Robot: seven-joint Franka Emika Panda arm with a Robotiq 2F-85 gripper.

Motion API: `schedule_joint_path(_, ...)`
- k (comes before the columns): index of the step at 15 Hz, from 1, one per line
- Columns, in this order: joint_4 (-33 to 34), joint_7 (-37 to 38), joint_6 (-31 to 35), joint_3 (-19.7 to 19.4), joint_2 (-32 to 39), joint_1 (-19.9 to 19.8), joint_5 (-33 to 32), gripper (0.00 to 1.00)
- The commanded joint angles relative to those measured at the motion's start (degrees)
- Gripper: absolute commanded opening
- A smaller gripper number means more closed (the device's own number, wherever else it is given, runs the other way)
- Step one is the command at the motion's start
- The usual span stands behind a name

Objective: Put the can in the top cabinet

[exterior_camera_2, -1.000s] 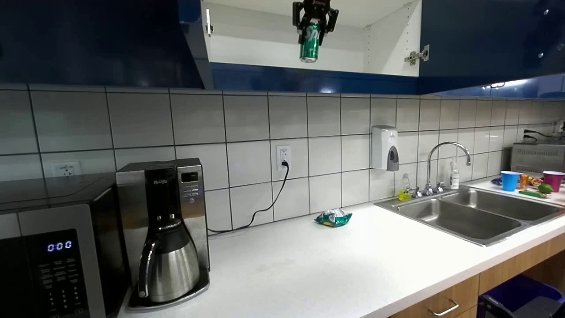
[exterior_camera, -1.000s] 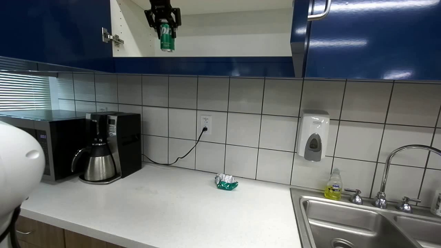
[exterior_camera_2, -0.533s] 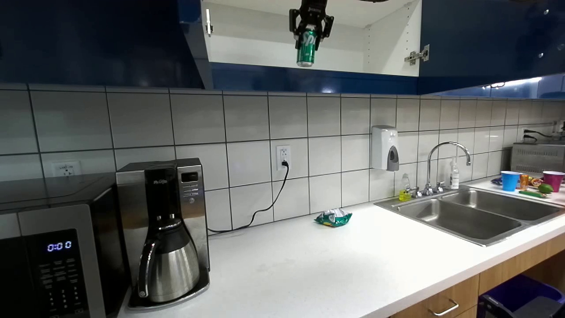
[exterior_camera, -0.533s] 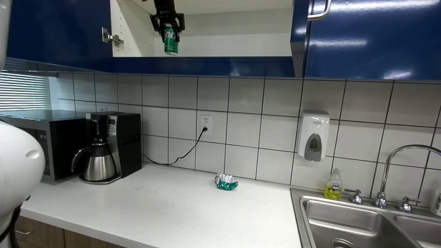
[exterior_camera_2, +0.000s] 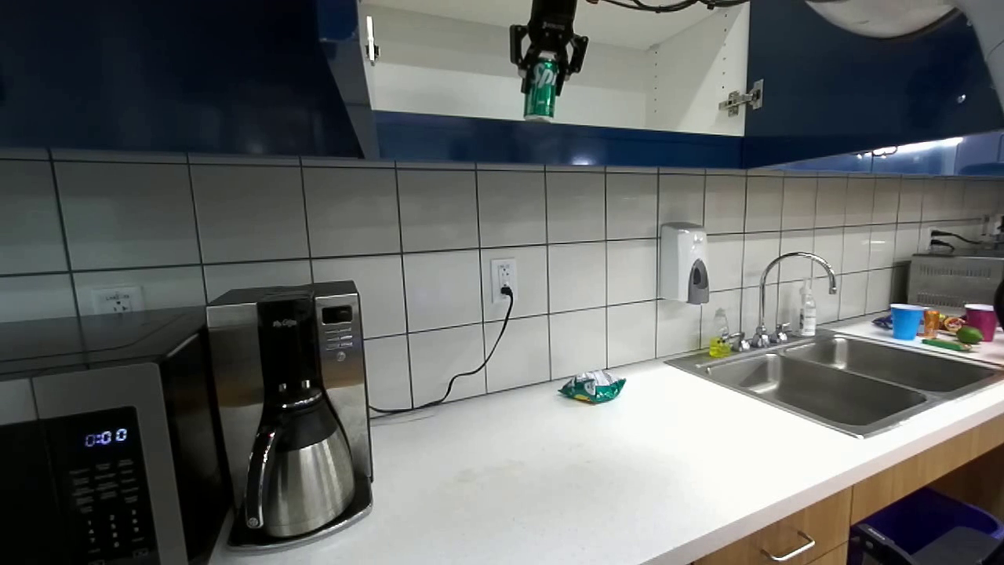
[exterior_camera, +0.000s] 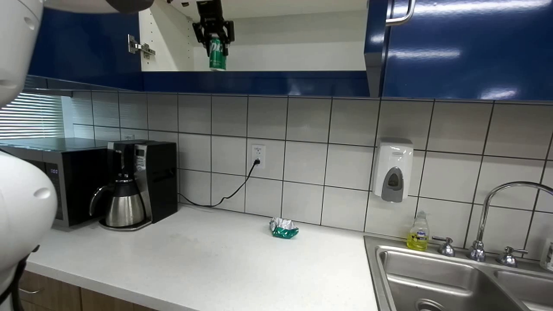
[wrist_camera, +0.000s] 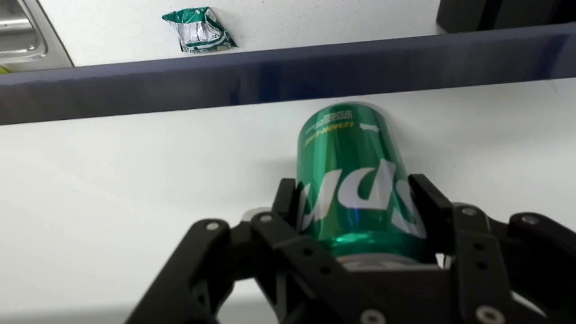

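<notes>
You have a shiny green cylindrical metal can with white lettering, nearly upright, clasped in your gripper, its base low inside the open, white-lined, blue-edged top cabinet.

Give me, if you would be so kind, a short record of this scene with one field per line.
Gripper: closed around the green can
Can pose: close to upright in both exterior views
Can place: over the white cabinet floor; touching it or not cannot be told
Top cabinet: open
Counter: crumpled green-and-silver packet, coffee maker, microwave
Sink: yellow dish soap bottle at its back edge
Tiled wall: white dispenser
Task status: can not yet released
</notes>
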Motion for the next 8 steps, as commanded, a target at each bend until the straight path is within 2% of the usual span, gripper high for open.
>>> schedule_joint_path(1, 6.4, 2.0, -3.4, -0.3, 3.0, 1.2, -1.7, 0.90)
schedule_joint_path(2, 7.0, 1.9, -3.7, -0.4, 3.4, 1.3, -1.8, 0.91)
schedule_joint_path(3, 7.6, 2.0, -3.8, -0.4, 3.7, 1.4, -1.9, 0.97)
schedule_joint_path(4, 8.2, 2.1, -3.8, -0.4, 4.0, 1.3, -1.9, 1.00)
schedule_joint_path(8, 9.7, 2.4, -4.5, -0.5, 4.9, 1.3, -2.0, 1.00)
